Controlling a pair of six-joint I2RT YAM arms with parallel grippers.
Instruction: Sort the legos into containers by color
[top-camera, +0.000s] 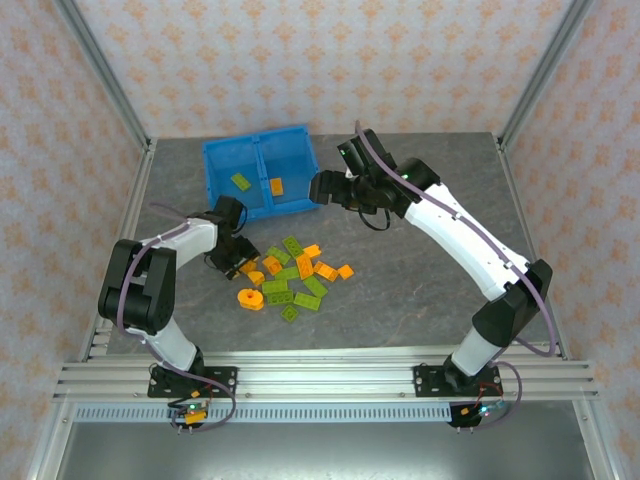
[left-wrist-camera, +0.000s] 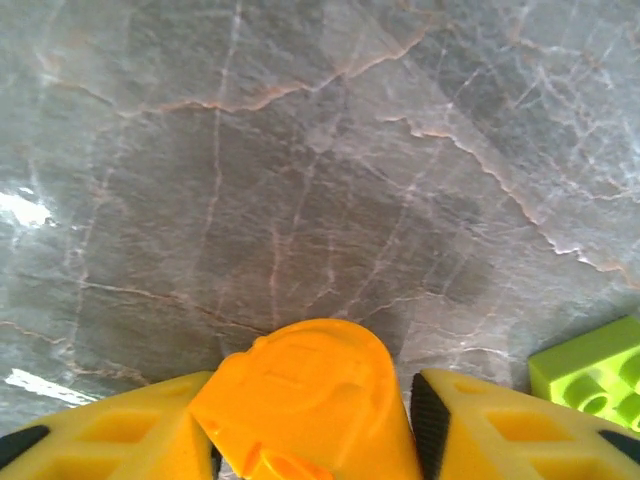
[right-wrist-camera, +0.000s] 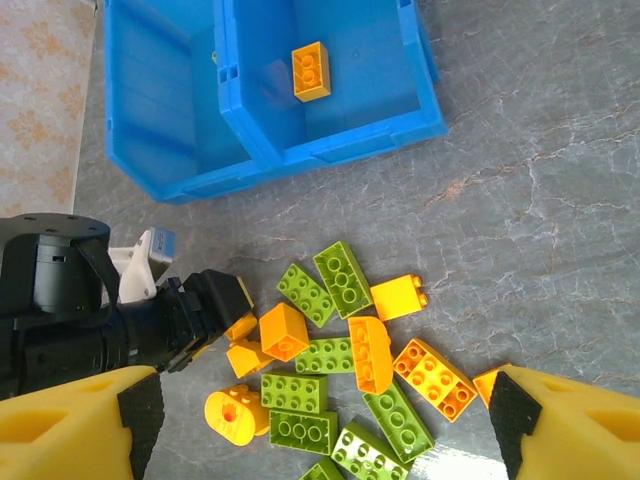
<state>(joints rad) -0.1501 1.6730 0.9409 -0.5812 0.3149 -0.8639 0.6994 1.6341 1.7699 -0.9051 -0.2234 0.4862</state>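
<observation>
Near edge: an aluminium rail (top-camera: 320, 378) carries both arm bases; a strip of bare grey stone-patterned bench (top-camera: 400, 320) lies between it and the bricks.
Loose pile: the orange and lime green studded plastic bricks (top-camera: 300, 272) (right-wrist-camera: 350, 360) lie bunched left of the bench's middle, many touching; a round orange plastic piece (top-camera: 250, 298) (right-wrist-camera: 232, 413) sits on the near-left fringe.
Left claw (top-camera: 240, 262) (left-wrist-camera: 312, 430) (right-wrist-camera: 225, 300): low at the pile's left edge, closing on a small orange plastic brick (left-wrist-camera: 300, 385), with a yellow finger on each side of it.
Beside it: a lime green studded brick (left-wrist-camera: 590, 375) lies just beside the right finger.
Room, left: its wrist view has bare bench (left-wrist-camera: 300, 150) ahead of the fingers.
Right claw (top-camera: 322, 188) (right-wrist-camera: 320, 420): hangs above the bench between the pile and the bin, just off the bin's near right corner; its yellow fingers are spread wide, released, with nothing between them.
Room, right: wide bare bench runs from the pile to the right frame post.
Bin: a bright blue rectangular plastic bin (top-camera: 212, 175) (right-wrist-camera: 330, 140) stands beyond the pile, apart from it, split by a middle wall (top-camera: 258, 170) (right-wrist-camera: 235, 90).
Left compartment: a lone lime green brick (top-camera: 241, 181).
Right compartment: a lone orange brick (top-camera: 276, 186) (right-wrist-camera: 311, 71).
Far edge: the bin's far wall stands near the bench's far edge, below the patterned back wall.
</observation>
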